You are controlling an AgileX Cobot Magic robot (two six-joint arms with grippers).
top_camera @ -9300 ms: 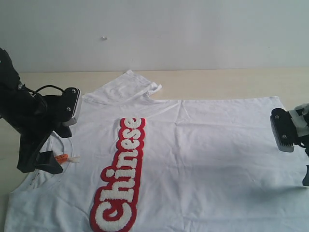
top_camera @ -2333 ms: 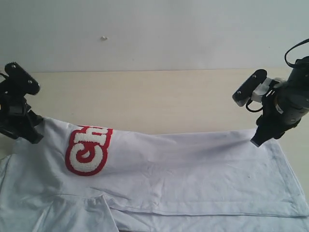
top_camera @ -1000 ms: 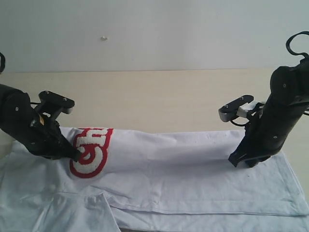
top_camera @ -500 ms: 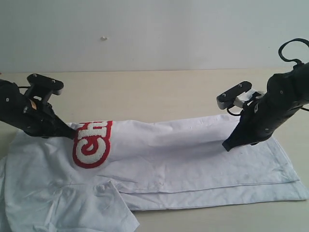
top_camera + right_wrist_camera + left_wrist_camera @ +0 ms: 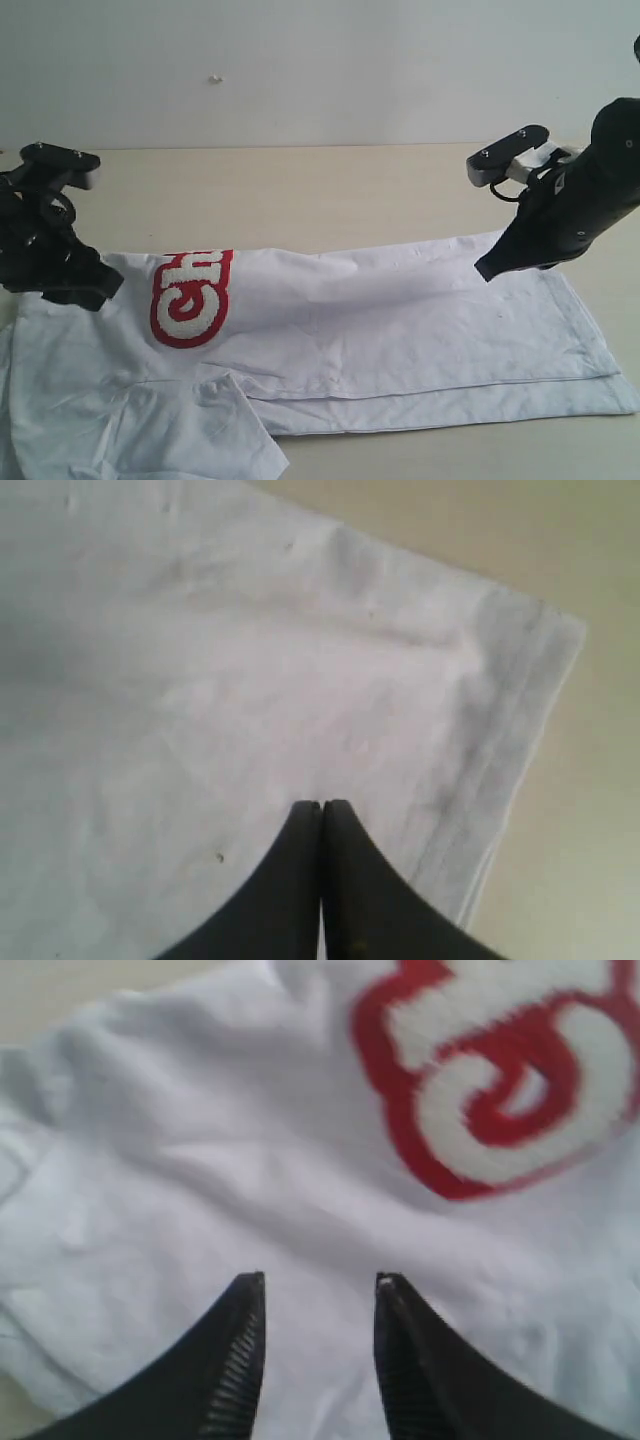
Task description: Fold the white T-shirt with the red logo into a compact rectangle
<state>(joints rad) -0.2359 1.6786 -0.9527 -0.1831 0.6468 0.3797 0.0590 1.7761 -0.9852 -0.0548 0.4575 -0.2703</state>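
Observation:
The white T-shirt (image 5: 380, 320) lies folded lengthwise on the table, and its layered hems show along the front edge. Only the "Ch" end of the red logo (image 5: 190, 297) shows, near the shirt's left end. My left gripper (image 5: 100, 292) hovers over that end, left of the logo. In the left wrist view this gripper (image 5: 320, 1280) is open, with bare white cloth (image 5: 200, 1160) under it and the logo (image 5: 490, 1080) beyond. My right gripper (image 5: 487, 272) hangs just above the shirt's far right edge. In the right wrist view it (image 5: 322, 806) is shut on nothing, above the shirt's hemmed corner (image 5: 510, 690).
The pale wooden table (image 5: 330, 190) runs back to a white wall (image 5: 320, 60). A loose sleeve (image 5: 235, 435) sticks out at the front left, near the bottom of the exterior view. The shirt's right end (image 5: 610, 385) lies close to the view's right border.
My left gripper has drawn back to the left, away from the logo. My right gripper has lifted up and to the right, off the cloth. The shirt has stayed put.

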